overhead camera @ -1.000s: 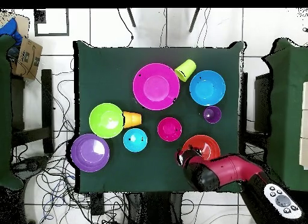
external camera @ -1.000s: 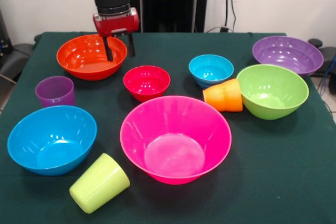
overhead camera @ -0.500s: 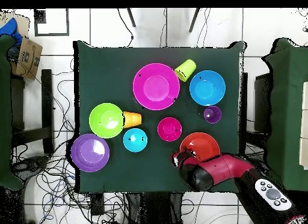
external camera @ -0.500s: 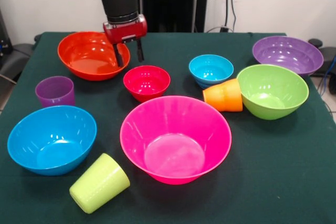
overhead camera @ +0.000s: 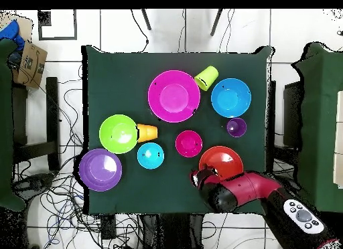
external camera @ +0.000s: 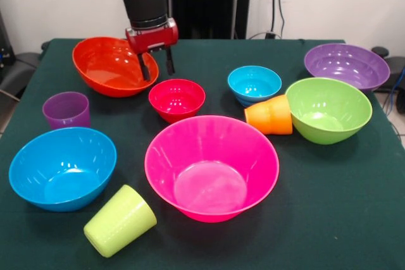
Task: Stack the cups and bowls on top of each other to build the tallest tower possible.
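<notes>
Now the orange bowl [external camera: 106, 66] is tilted, its rim between the gripper's open fingers. Before, it sat level, more left.

Open gripper straddles the orange bowl's [external camera: 104, 66] rim, bowl tilted up. Small red bowl [external camera: 176, 98] sits just beside it, purple cup [external camera: 66, 110] nearby.

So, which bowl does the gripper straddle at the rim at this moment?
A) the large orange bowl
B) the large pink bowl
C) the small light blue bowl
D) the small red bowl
A: in the front view the gripper has its fingers astride the right rim of the large orange bowl, which sits tilted, its left side raised, while the small red bowl, the large pink bowl and the small light blue bowl sit untouched on the table.
</notes>
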Motion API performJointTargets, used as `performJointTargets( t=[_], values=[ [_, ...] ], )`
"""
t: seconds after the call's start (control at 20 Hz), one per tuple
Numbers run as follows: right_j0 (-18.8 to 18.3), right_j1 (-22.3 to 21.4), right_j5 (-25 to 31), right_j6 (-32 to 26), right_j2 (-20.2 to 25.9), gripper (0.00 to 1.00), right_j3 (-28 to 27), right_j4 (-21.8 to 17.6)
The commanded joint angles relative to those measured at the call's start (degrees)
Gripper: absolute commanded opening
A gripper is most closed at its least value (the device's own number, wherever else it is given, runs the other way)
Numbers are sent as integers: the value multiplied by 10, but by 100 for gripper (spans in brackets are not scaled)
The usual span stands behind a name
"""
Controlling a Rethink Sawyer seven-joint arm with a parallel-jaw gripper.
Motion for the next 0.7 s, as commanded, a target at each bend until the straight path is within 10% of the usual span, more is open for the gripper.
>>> performJointTargets(
  t=[0.05, 0.6, 0.65, 0.7],
  values=[
    [-4, -34, 50, -63, 25, 100, -9, 1],
    [-39, -63, 80, -140, 84, 100, 13, 10],
    [-42, -61, 105, -151, 90, 0, 10, 19],
    [-42, -61, 117, -162, 92, 0, 8, 24]
  ],
)
